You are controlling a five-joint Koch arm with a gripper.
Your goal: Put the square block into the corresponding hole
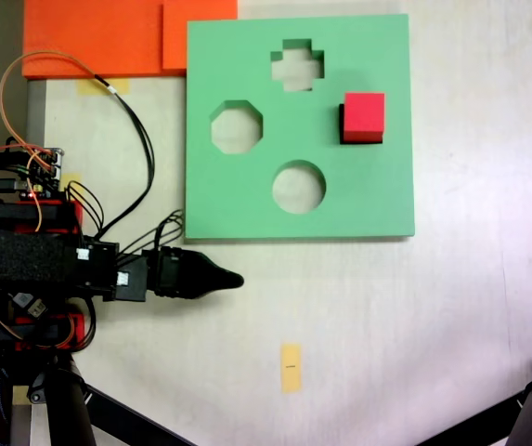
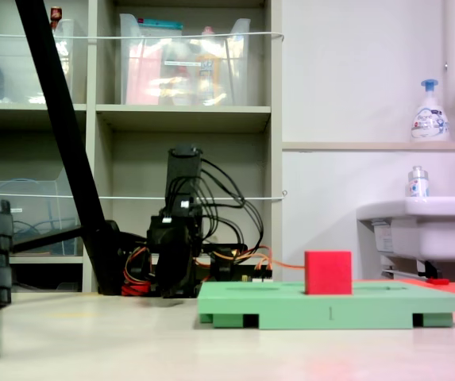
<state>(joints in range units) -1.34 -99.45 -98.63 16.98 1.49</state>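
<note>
The worktop is carrying a green foam board toward its far edge in the overhead fixed view, with orange foam sheets lying at the far left corner. The arm is resting along the left edge, clear of the board. The red square block is sitting over the square hole near the board's right side, and the low fixed view shows the block standing proud of the board. Judging by this, placement is looking unfinished. The fingers are holding nothing; whether they are released cannot be told.
</note>
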